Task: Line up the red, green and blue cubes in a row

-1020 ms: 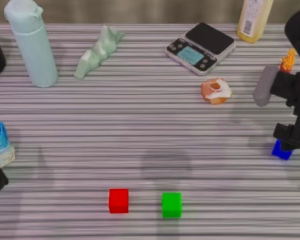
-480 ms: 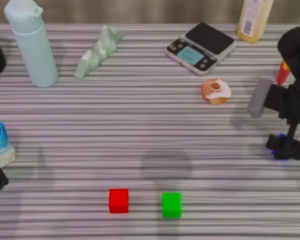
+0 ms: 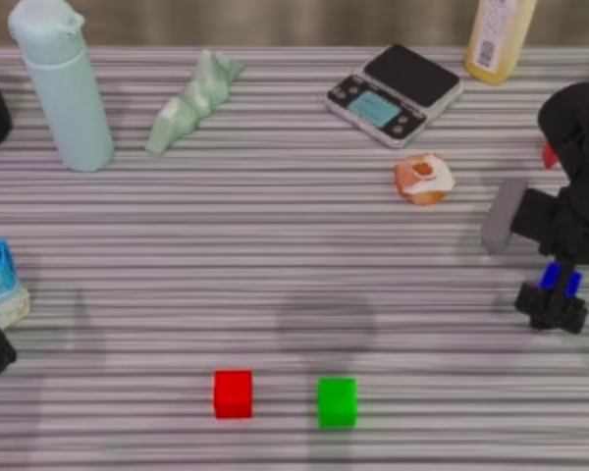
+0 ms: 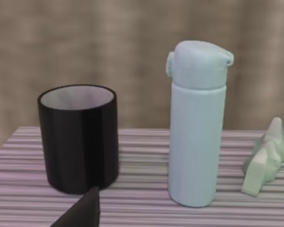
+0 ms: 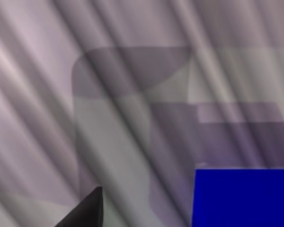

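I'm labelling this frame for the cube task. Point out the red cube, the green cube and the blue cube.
red cube [image 3: 233, 393], top view, middle of its top face.
green cube [image 3: 337, 402], top view, middle of its top face.
blue cube [image 3: 550, 276], top view, the blue part showing at the right hand.

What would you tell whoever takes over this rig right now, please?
Right hand: at the table's right side, fingers around the blue cube; it is not gripped yet.
Left hand: parked at the left edge, barely in view, idle.
Red cube and green cube: side by side near the front edge, apart, red to the left.
Done: red and green already form a row.
Left: carry the blue cube over and set it down to the right of green, in line with both.
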Controlling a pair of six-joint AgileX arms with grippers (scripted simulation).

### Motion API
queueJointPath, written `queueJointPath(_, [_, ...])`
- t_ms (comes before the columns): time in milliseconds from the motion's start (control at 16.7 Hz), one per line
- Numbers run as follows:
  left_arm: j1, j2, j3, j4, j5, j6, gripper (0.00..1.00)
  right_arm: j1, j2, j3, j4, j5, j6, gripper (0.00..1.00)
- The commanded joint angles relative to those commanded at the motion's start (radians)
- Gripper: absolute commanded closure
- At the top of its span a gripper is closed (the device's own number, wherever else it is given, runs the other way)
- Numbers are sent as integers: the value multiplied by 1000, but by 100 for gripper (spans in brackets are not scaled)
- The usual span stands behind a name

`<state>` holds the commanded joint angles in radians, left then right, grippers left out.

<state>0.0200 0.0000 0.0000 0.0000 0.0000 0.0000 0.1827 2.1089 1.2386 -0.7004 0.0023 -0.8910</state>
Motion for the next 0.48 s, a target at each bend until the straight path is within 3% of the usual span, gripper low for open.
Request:
queueJointPath(60, [0,0,0,0,0,0,0,0,0,0,0,0,0,0])
queueJointPath(480, [0,0,0,0,0,0,0,0,0,0,0,0,0,53])
